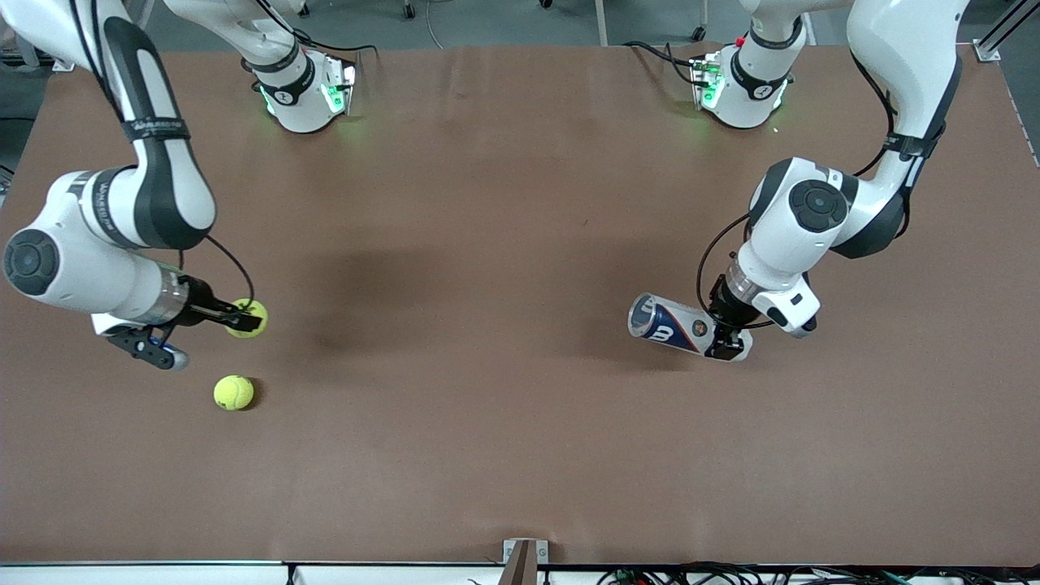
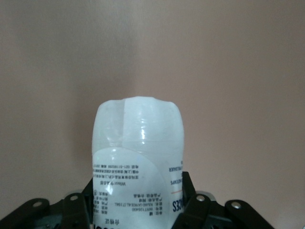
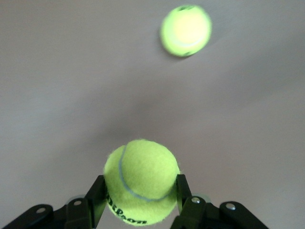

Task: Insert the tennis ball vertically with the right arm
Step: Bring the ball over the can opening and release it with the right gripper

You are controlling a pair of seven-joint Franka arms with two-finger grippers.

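Note:
A yellow-green tennis ball (image 1: 248, 317) (image 3: 141, 179) sits between the black fingers of my right gripper (image 1: 242, 319) (image 3: 140, 193), which is shut on it above the table near the right arm's end. My left gripper (image 1: 725, 341) (image 2: 138, 193) is shut on the base end of a clear tennis ball can (image 1: 670, 323) (image 2: 138, 152) with a blue and white label. The can lies nearly sideways well above the table. Its mouth points toward the right arm's end.
A second tennis ball (image 1: 233, 392) (image 3: 186, 30) lies loose on the brown table (image 1: 487, 244), nearer to the front camera than the held ball. The two arm bases (image 1: 305, 93) (image 1: 743, 85) stand along the table's edge farthest from the front camera.

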